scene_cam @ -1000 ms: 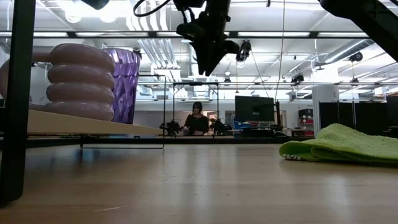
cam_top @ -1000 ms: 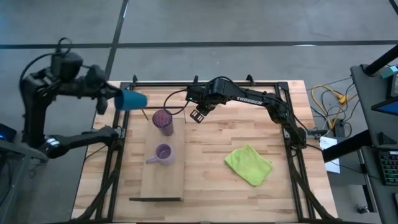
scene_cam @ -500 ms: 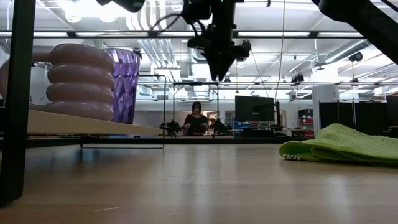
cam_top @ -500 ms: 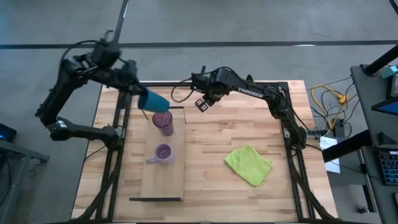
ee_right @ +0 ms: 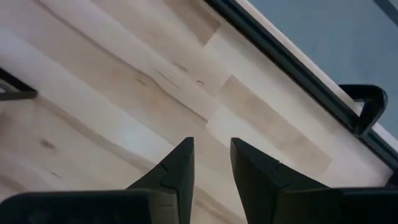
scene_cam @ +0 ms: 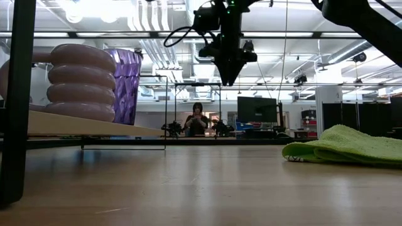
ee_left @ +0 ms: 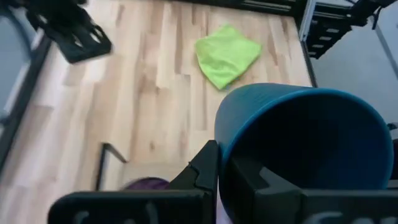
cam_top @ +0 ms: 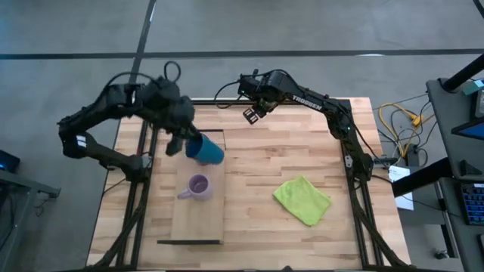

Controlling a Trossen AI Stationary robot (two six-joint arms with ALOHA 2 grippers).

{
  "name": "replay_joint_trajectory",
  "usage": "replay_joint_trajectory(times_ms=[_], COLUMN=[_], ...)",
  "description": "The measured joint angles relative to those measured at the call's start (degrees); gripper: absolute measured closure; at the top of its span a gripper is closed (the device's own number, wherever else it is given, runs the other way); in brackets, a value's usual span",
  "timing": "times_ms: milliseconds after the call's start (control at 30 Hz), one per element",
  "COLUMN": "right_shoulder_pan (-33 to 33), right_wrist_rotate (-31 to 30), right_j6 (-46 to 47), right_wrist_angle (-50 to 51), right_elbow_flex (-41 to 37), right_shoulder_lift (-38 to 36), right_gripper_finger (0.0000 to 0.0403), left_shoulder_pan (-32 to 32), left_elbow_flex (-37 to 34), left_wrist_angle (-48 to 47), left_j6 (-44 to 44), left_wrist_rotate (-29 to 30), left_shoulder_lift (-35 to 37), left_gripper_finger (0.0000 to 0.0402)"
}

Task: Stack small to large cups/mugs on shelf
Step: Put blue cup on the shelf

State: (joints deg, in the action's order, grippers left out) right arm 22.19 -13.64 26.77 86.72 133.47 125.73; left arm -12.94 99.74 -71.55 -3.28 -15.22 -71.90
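My left gripper [cam_top: 189, 142] is shut on the small dark blue cup [cam_top: 206, 149], which hangs tilted over the far end of the shelf [cam_top: 198, 215]. In the high view the cup hides the purple tumbler; the low view shows that tumbler [scene_cam: 126, 85] upright on the shelf [scene_cam: 94, 129]. Nearer along the board, the lilac mug [cam_top: 198, 186] stands on its base. My right gripper [cam_top: 253, 113] hangs open and empty above the table's far part, pointing steeply down. My left gripper holds the blue cup by its rim [ee_left: 219, 140], one finger [ee_left: 205, 168] outside the wall and one [ee_left: 258, 180] inside. The fingers come slanting down from the table's far left. The cup is lifted clear and tilted, its mouth toward the wrist and its base pointing away.
A crumpled green cloth [cam_top: 302, 199] lies on the table's right half. Dark frame rails [cam_top: 144, 189] run along the table's sides and far edge. Bare wood lies between the shelf and the cloth. A person [scene_cam: 196, 119] sits in the room beyond.
My left gripper has swung from beyond the table's far-left corner toward the right and the near edge, carrying the blue cup over the shelf's far end above the tumbler and tipping downward. My right gripper has drawn back toward the far edge, still open.
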Motion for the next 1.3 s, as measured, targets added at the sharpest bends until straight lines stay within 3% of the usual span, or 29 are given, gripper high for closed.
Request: replay_joint_trajectory(times_ms=[300, 600, 1033, 1300], right_shoulder_pan=[0.29, 0.23, 0.21, 0.21], right_wrist_rotate=[0.06, 0.07, 0.08, 0.08], right_j6=[-1.38, -4.43, -7.55, -10.30], right_wrist_angle=[-0.29, -0.87, -0.79, -0.27], right_elbow_flex=[-0.15, -2.11, -4.60, -5.74], right_shoulder_lift=[0.00, 0.00, 0.00, 0.00], right_gripper_finger=[0.0305, 0.0305, 0.0305, 0.0305], left_shoulder_pan=[16.79, 30.21, 39.65, 41.99], left_elbow_flex=[-0.02, -0.04, -0.19, -6.19], left_wrist_angle=[-3.79, -5.33, -11.79, -11.61], left_j6=[25.10, 42.44, 63.05, 70.82], left_wrist_rotate=[12.41, 15.84, 16.73, 15.53], left_shoulder_lift=[-1.18, -8.87, -14.78, -17.88], left_gripper_finger=[0.0401, 0.0401, 0.0401, 0.0401])
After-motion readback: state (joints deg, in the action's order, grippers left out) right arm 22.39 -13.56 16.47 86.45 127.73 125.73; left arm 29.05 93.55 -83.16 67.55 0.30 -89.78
